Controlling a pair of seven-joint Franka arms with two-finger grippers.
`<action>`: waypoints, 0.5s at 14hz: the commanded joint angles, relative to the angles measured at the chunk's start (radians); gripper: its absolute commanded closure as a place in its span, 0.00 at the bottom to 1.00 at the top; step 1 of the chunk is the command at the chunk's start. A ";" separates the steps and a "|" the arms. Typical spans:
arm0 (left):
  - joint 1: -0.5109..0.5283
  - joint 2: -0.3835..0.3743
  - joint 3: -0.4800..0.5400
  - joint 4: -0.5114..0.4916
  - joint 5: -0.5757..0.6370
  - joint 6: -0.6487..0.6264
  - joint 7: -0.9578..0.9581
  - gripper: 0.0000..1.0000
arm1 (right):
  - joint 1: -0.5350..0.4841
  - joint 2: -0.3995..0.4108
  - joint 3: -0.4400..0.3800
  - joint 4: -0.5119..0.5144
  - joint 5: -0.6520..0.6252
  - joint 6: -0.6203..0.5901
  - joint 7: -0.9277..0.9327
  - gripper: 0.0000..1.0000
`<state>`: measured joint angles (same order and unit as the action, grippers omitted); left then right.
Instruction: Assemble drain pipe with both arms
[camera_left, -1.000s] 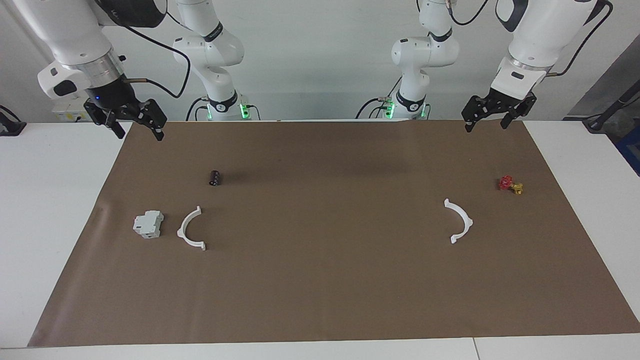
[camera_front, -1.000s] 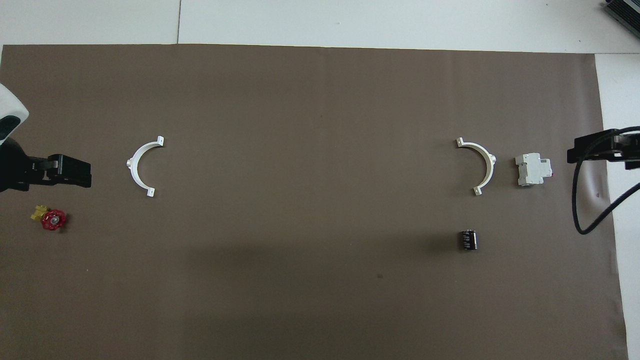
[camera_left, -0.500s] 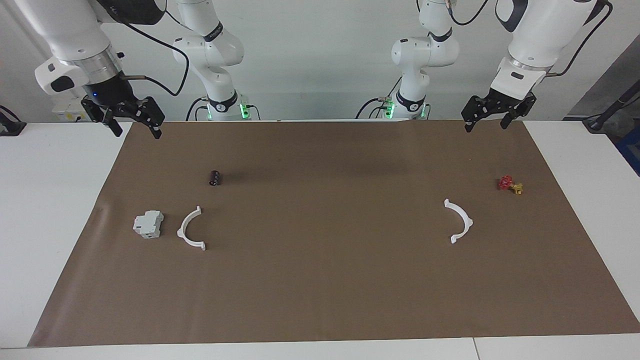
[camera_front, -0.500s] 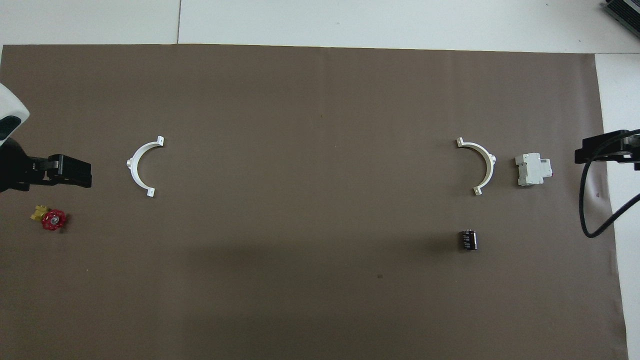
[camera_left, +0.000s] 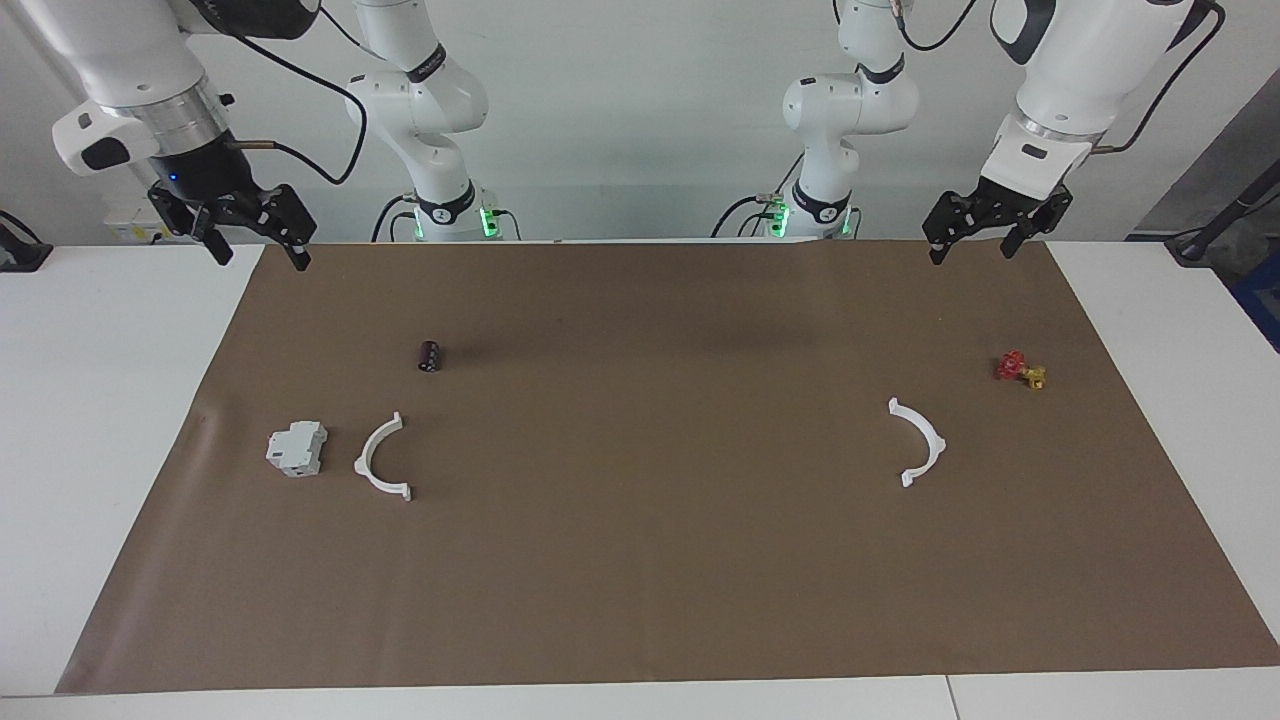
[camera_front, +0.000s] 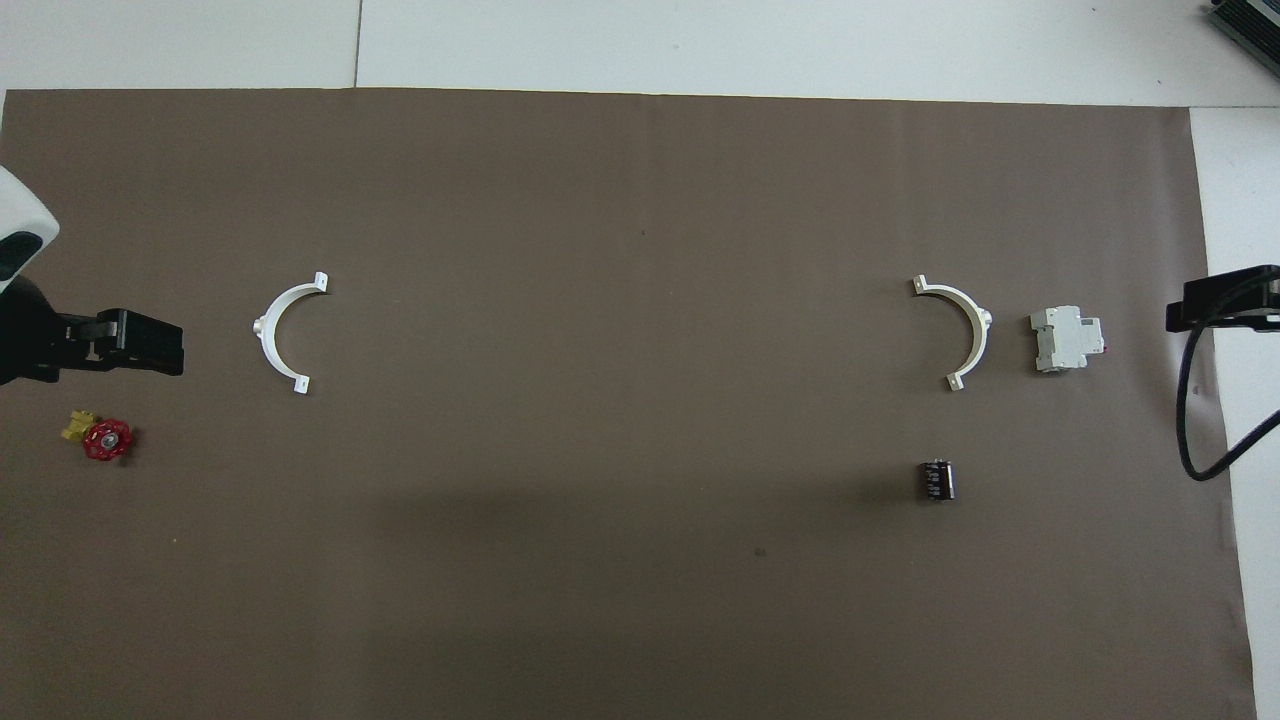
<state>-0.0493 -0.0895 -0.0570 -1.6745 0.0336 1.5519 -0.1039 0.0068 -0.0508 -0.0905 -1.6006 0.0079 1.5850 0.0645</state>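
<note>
The drain pipe lies as two separate white half-rings on the brown mat (camera_left: 640, 560). One half-ring (camera_left: 365, 465) (camera_front: 980, 330) rests toward the right arm's end, beside a grey block. The other half-ring (camera_left: 938, 440) (camera_front: 262, 330) rests toward the left arm's end. My left gripper (camera_left: 972, 252) (camera_front: 150, 343) hangs open and empty high over the mat at its own end. My right gripper (camera_left: 260, 260) (camera_front: 1215, 303) hangs open and empty over the mat's edge at the right arm's end. Neither gripper touches anything.
A grey boxy block (camera_left: 297, 448) (camera_front: 1067, 339) stands next to one half-ring. A small black cylinder (camera_left: 430, 355) (camera_front: 937, 479) lies nearer to the robots than that half-ring. A red-and-gold valve (camera_left: 1020, 369) (camera_front: 100, 436) sits near the left arm's end. White table (camera_left: 100, 400) surrounds the mat.
My right gripper has drawn up and outward toward the right arm's end of the table. The left gripper and all parts on the mat have stayed put.
</note>
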 joint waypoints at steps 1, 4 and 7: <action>-0.012 -0.026 0.011 -0.034 -0.015 0.022 0.010 0.00 | -0.007 -0.040 0.006 -0.067 -0.006 0.039 0.004 0.00; -0.012 -0.026 0.011 -0.033 -0.015 0.020 0.010 0.00 | -0.007 -0.040 0.006 -0.076 -0.003 0.064 0.004 0.00; -0.012 -0.026 0.011 -0.033 -0.015 0.020 0.010 0.00 | -0.011 -0.037 0.006 -0.082 0.000 0.078 0.004 0.00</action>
<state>-0.0493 -0.0895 -0.0570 -1.6745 0.0336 1.5519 -0.1039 0.0067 -0.0573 -0.0905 -1.6380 0.0079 1.6271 0.0645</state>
